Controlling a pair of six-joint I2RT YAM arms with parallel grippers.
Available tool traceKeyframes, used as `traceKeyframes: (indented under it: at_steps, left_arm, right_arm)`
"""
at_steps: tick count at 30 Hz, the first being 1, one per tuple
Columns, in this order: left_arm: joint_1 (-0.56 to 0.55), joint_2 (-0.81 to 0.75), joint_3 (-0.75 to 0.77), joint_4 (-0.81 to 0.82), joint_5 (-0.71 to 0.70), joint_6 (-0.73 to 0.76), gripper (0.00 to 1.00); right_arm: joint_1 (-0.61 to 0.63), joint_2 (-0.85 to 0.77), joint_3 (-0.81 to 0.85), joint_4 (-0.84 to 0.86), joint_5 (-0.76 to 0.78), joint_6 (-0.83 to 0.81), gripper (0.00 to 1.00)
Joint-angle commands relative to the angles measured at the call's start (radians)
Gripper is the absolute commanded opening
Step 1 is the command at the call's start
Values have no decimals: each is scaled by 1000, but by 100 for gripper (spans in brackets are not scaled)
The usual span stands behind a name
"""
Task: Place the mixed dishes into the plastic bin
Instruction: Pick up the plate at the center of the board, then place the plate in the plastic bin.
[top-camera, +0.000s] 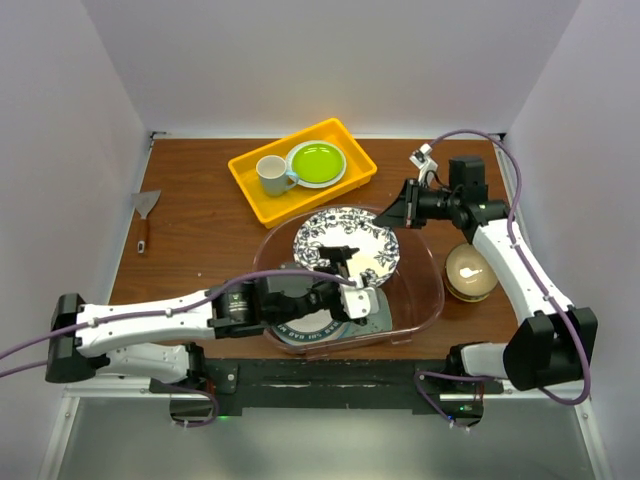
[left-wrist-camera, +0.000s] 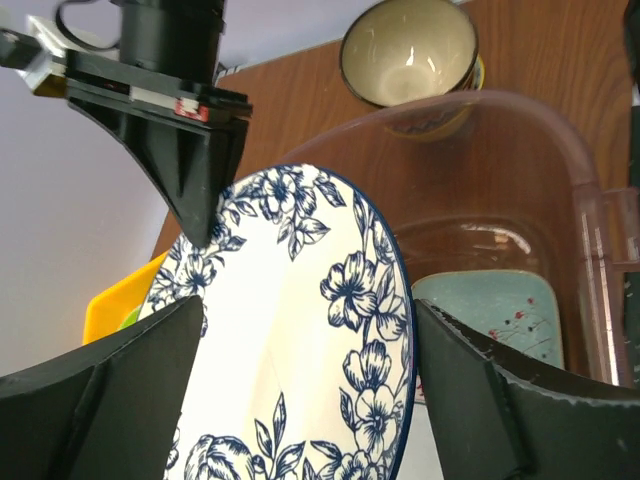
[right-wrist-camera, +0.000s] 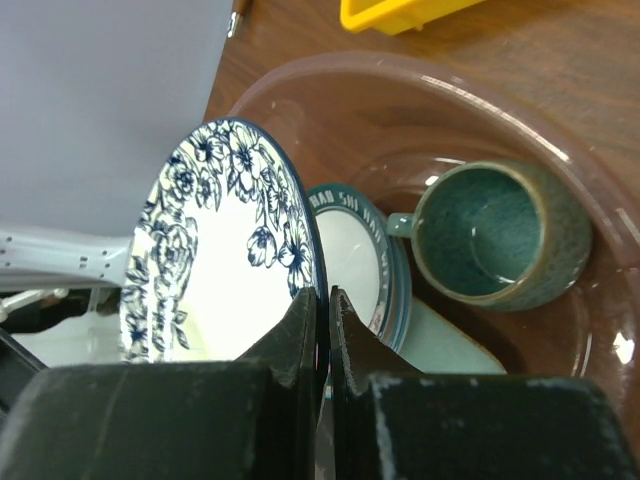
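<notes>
Three dishes lie in the transparent pinkish rounded plastic bin (top-camera: 428, 296): dark teal ceramic mug (right-wrist-camera: 490, 235), white teal-rimmed plate (right-wrist-camera: 352, 262), mint-green rectangular tray (left-wrist-camera: 490, 315). Above the bin, right jaws clamp the tilted blue-floral plate (top-camera: 368, 250) by its rim; left jaws stand apart, straddling it.

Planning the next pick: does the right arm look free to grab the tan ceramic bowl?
Probably not yet: its fingers are shut on the round blue-floral plate over the transparent pinkish plastic bin. The tan ceramic bowl itself sits unobstructed.

Three plates (top-camera: 346, 246) (top-camera: 316, 162) (right-wrist-camera: 352, 262), two mugs (top-camera: 272, 174) (right-wrist-camera: 487, 235), two bowls (top-camera: 470, 268) (top-camera: 470, 293)
</notes>
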Motion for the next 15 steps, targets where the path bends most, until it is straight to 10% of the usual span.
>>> traceKeyframes:
  at_steps: [1,15]
  left_arm:
    - [50,-130,96,51,60,-177,91]
    - [299,-273,-15,-54,237,-352,93]
  right_arm:
    - [23,-39,-28,107,-82,14,0]
    - [79,24,-26,130,-74,-26,0]
